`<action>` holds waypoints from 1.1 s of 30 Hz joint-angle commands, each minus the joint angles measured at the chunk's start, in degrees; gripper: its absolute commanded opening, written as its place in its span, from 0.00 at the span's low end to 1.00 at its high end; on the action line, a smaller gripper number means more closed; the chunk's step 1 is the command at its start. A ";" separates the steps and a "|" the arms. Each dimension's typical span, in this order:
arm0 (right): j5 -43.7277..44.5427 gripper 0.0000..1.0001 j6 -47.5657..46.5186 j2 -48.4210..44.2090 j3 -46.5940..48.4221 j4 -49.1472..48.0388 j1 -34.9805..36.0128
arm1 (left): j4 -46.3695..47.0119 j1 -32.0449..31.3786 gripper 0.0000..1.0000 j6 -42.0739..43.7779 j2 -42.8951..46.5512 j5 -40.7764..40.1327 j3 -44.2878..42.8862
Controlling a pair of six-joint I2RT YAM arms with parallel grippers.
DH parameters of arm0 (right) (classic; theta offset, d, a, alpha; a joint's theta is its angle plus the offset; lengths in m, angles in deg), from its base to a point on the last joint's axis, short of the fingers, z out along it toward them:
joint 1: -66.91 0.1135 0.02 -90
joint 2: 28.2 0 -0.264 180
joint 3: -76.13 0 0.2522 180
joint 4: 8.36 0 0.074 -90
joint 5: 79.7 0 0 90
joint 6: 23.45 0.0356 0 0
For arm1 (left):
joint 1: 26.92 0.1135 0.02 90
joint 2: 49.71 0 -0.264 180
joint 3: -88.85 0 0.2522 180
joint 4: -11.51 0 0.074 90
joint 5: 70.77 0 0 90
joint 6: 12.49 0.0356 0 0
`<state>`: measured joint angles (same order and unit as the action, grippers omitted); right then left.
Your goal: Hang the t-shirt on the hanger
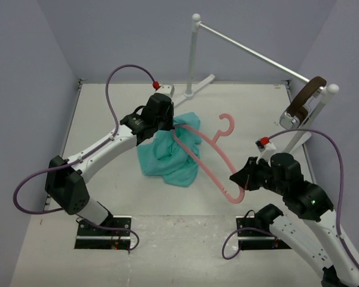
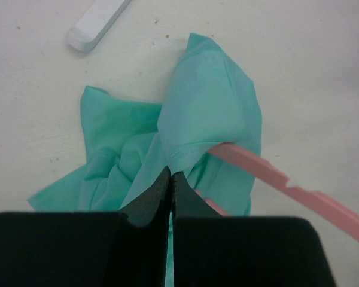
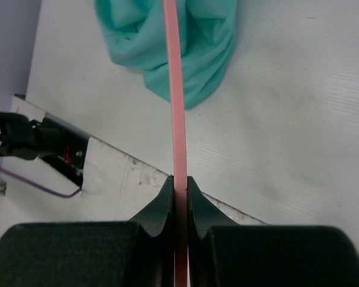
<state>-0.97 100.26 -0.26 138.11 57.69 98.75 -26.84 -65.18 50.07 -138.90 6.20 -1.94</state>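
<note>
White rail stand [image 1: 251, 51] and headphones [image 1: 302, 101] behind hanger [image 3: 177, 119] and t-shirt [image 1: 167, 156]

The bench [image 1: 107, 119] is a flat white surface with faint grain, and a scuffed, paler strip runs along its near edge. The t-shirt [image 1: 167, 158] lies crumpled in a heap near the middle, a little to the left, with its far folds lifted off the surface. At the far edge stands one foot of the white rail stand [image 1: 193, 60], its flat bars spread on the bench. The stand's other post comes down at the right edge. Two black base plates sit on the near strip, one left [image 1: 105, 233] and one right [image 1: 257, 234].
</note>
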 commanded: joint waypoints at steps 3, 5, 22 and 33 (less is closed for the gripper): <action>16.53 0.00 0.54 7.21 11.59 -0.65 0.37 | -2.09 0.34 0.00 -1.22 8.30 -8.60 -0.07; 17.18 0.00 0.18 9.51 14.01 -0.44 0.78 | -3.19 0.27 0.00 -0.82 10.54 -9.19 -1.24; 10.65 0.00 -6.57 9.46 8.01 -33.95 20.02 | -16.58 -1.29 0.00 8.63 11.19 -7.47 -11.11; 23.28 0.00 -6.37 4.59 0.16 -31.86 20.08 | -18.07 -1.29 0.00 15.66 13.65 9.58 -9.07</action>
<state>17.03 94.86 4.71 140.69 31.40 118.66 -42.98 -66.35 60.72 -127.46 7.48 -11.60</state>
